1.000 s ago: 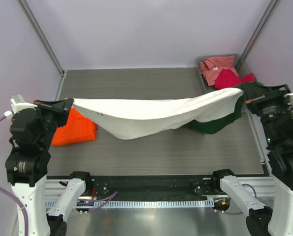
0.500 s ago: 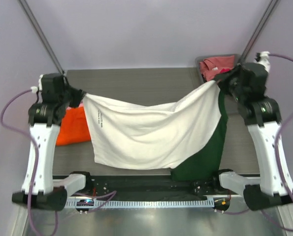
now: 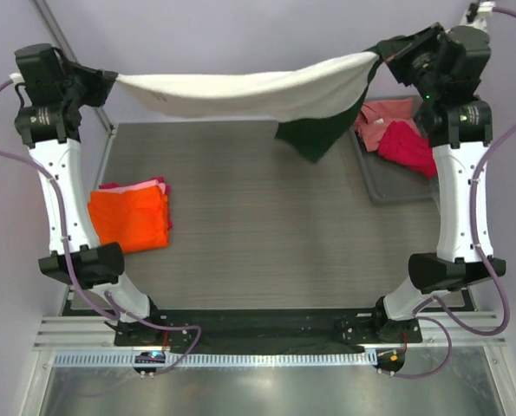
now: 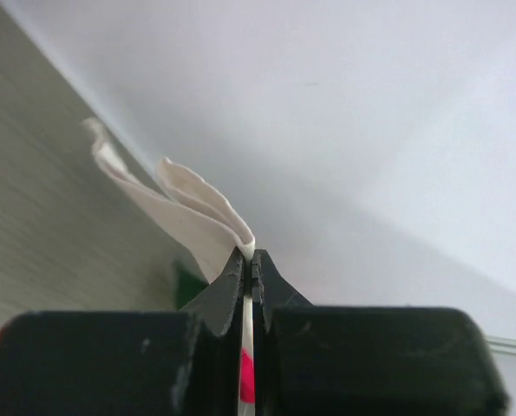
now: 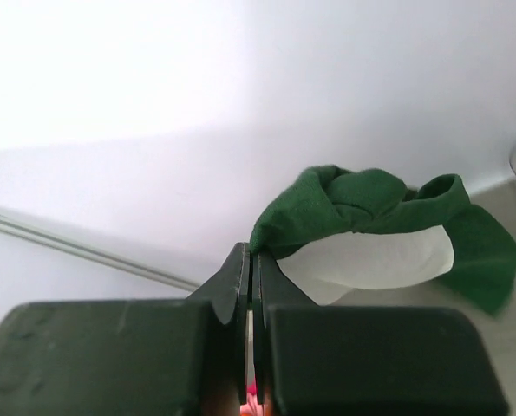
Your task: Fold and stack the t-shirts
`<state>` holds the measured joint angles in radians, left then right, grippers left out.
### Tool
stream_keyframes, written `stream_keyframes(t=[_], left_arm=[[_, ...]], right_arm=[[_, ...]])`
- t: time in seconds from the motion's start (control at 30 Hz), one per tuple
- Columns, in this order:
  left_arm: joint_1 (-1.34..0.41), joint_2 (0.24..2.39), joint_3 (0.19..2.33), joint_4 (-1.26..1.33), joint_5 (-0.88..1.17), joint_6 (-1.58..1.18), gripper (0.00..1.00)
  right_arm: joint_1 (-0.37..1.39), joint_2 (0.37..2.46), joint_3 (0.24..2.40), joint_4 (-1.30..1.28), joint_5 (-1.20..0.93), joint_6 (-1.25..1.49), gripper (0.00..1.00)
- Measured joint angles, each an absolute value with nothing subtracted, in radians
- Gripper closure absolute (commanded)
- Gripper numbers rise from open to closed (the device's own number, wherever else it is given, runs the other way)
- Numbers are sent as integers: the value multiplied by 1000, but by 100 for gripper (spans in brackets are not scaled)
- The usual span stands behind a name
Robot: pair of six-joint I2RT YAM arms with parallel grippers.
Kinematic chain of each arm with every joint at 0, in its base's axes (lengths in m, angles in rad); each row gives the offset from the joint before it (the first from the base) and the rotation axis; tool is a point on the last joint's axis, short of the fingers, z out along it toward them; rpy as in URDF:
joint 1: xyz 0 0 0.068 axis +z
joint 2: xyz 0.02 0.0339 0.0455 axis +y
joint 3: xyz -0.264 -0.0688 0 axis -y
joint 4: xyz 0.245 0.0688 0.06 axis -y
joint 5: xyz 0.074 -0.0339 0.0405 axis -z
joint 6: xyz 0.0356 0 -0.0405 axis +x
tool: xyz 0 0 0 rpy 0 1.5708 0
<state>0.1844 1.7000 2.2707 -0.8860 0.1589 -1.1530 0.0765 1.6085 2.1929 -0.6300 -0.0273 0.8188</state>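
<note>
**Cream tee strung high between both arms**

The cream t-shirt (image 3: 240, 94) hangs in the air as a long, shallow sling, well above the counter (image 3: 266, 225) and near the back wall. Its cloth is off-white with a small dark print near the left end, gathered into soft lengthwise folds and sagging slightly in the middle. One dark green sleeve (image 3: 314, 130) droops from its right part as a pointed flap.

The left end effector (image 3: 110, 80) is pressed together on the shirt's left end. In the left wrist view a doubled cream edge (image 4: 201, 212) runs straight out from between the closed tips (image 4: 251, 260). The right end effector (image 3: 381, 54) is likewise clamped on the shirt's right end. In the right wrist view a bunched knot of green cloth (image 5: 362, 204) with a cream patch beneath it sits right at the closed tips (image 5: 251, 256). Both arms are raised, so the shirt spans the whole gap between them.

On the counter at the left lies a folded orange t-shirt (image 3: 129, 218), resting on a pink t-shirt (image 3: 145, 185) whose far edge peeks out. At the right, a grey tray (image 3: 388, 186) holds a salmon t-shirt (image 3: 388, 117) and a crimson t-shirt (image 3: 405, 143), both crumpled and touching.
</note>
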Motion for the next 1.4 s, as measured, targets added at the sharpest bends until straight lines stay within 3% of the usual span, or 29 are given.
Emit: stream_keyframes(t=[0.1,0.2,0.47,0.67,1.1,1.23,1.27,1.3,1.4], left_arm=[[215,1674,2224,-797,204,-1155,100],[216,1600,1994,-648,236,-1151,100],[210,1453,1203,-353,241,-1144,100],[206,1309,804,-244,228,-1137,100],[205,927,448,-244,201,-1062,100],[205,773,432,-356,155,-1060,99],[204,736,432,-386,138,-1062,94],[204,698,432,-422,118,-1064,67],[203,618,432,-511,74,-1056,14]], right_arm=[[39,1588,2186,-570,-67,823,99],[28,1542,2048,-505,-97,823,99],[19,1456,1305,-289,-157,845,99],[18,1371,884,-234,-153,856,99],[17,976,468,-233,-11,838,99],[17,807,411,-332,68,843,89],[17,760,403,-364,86,847,86],[17,723,398,-390,99,852,74],[17,648,397,-462,138,869,39]])
